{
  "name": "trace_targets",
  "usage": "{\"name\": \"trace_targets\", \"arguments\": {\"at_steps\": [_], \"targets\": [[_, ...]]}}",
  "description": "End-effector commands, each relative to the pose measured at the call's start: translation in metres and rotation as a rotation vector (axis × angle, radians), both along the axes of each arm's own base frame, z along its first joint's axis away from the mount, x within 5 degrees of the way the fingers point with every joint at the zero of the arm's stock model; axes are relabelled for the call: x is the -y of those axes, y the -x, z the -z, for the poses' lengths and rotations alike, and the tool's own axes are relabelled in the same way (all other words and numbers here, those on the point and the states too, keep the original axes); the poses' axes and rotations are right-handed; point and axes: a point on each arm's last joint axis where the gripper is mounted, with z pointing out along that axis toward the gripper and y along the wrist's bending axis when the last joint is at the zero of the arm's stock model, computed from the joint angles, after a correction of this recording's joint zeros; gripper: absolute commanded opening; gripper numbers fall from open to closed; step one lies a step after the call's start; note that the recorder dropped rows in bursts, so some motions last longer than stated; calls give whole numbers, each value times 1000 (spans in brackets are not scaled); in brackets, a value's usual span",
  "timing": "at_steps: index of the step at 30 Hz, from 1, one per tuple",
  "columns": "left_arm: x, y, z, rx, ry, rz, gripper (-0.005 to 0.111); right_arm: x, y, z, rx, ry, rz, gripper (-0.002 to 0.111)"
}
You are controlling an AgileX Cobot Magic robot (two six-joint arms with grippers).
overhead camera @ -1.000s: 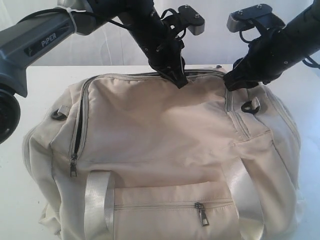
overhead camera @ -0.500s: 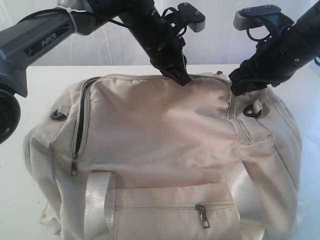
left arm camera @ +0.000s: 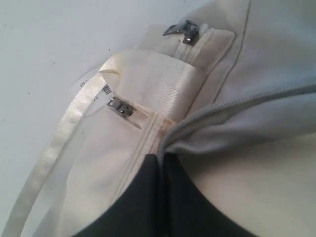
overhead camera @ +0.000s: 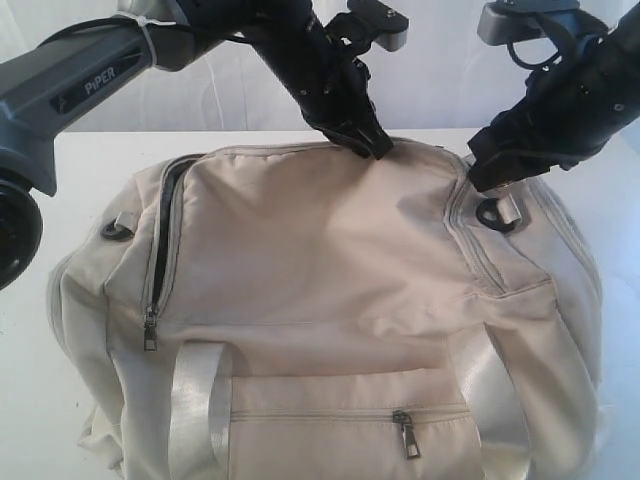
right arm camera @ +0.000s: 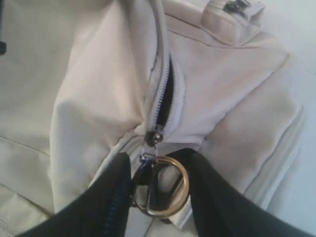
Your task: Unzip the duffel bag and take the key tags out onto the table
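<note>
The cream duffel bag [overhead camera: 320, 260] lies on the white table [overhead camera: 80, 170]. My left gripper [overhead camera: 372, 146] is at the bag's far top edge, shut on a fold of its fabric [left arm camera: 197, 123]. My right gripper [overhead camera: 487, 180] grips a metal ring on the zipper pull at the bag's right end. Seen between the right fingers [right arm camera: 212, 192] are a metal ring [right arm camera: 183, 190] and the zipper pull [right arm camera: 150, 148]. Beyond that pull the zip [right arm camera: 167, 96] gapes a little, showing dark lining. The black D-ring [overhead camera: 497, 213] hangs just below this gripper. The key tags are out of view.
A side zip [overhead camera: 160, 240] on the bag's left stands partly open, its pull [overhead camera: 148, 330] at the lower end. A front pocket zip pull [overhead camera: 405, 432] and shiny webbing handles [overhead camera: 195, 410] face the camera. A loose strap [left arm camera: 49, 153] trails on the table behind the bag.
The left gripper has barely moved, still holding the pinched fabric. The right gripper has moved right, now sitting over the D-ring.
</note>
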Motion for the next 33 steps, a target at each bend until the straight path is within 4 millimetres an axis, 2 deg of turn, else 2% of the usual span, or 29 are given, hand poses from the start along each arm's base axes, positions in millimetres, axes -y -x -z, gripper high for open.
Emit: {"name": "trace_targets", "arguments": {"at_steps": [1,14,18,20,23,25,26,28,33], "targets": [[-15,-10,2,17,-27,-81,0,0,21,-9,-42,-9,-20,0],[-22,-11,4,-17,-41,-87,0,-2,74,-31,37,-37,-2,0],[-21,-9,4,-38,-38,-77,0,-1,77,-34,87,-37,15,0],[-21,-8,5,-44,-40,-72,0,0,71,-32,136,-43,41,0],[-20,-7,5,-54,-40,-62,0,3,51,-25,241,-28,80,0],[-18,-5,5,-66,-26,-28,0,4,30,-11,279,37,-6,11],[-17,-4,4,-68,-16,-14,0,3,18,-1,283,73,-75,23],[-16,-4,4,-70,-10,-10,0,3,2,18,272,132,-172,38],[-17,-3,4,-72,-17,0,0,5,-26,44,256,168,-189,40]]}}
